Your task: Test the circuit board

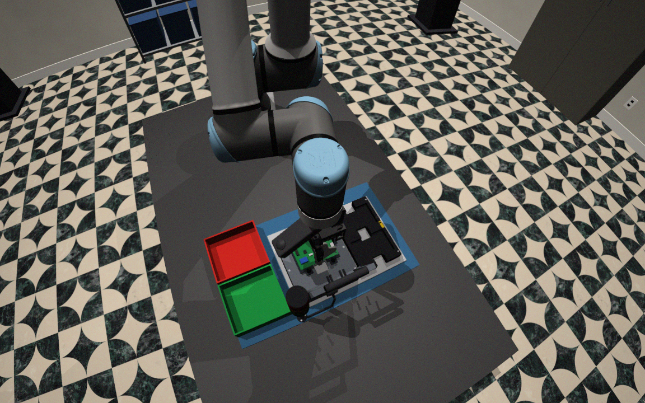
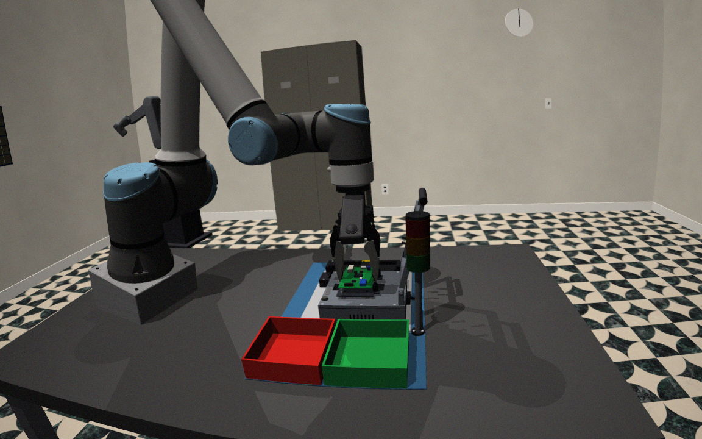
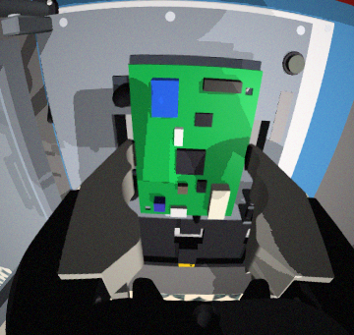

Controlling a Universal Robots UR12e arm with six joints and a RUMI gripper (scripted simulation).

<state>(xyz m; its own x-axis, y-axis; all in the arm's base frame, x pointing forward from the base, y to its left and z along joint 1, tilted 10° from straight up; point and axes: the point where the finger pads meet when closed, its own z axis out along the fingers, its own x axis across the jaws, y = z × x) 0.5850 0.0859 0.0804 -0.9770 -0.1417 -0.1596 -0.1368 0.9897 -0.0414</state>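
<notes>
The green circuit board (image 1: 303, 250) (image 2: 354, 283) (image 3: 157, 163) is component side up, about level, over the tester's dark nest. My gripper (image 2: 357, 279) (image 3: 190, 143) is shut on its two long edges. In the wrist view the blue block is at the top and the large cream-white connector (image 3: 218, 204) at the lower right. A round black part (image 3: 121, 95) stands left of the board. The pins and holes are hidden; I cannot tell if the board is seated. The tester (image 2: 337, 311) (image 3: 98, 45) has its lid open, its handle (image 1: 346, 280) (image 2: 422, 196) raised. The signal light (image 1: 297, 299) (image 2: 418, 240) is unlit.
The red bin (image 1: 237, 253) (image 2: 294, 349) and green bin (image 1: 257, 300) (image 2: 370, 355) stand side by side in front of the tester. The black tray (image 1: 372, 240) is behind it. The signal light's pole (image 2: 418, 300) stands close to the green bin and lid.
</notes>
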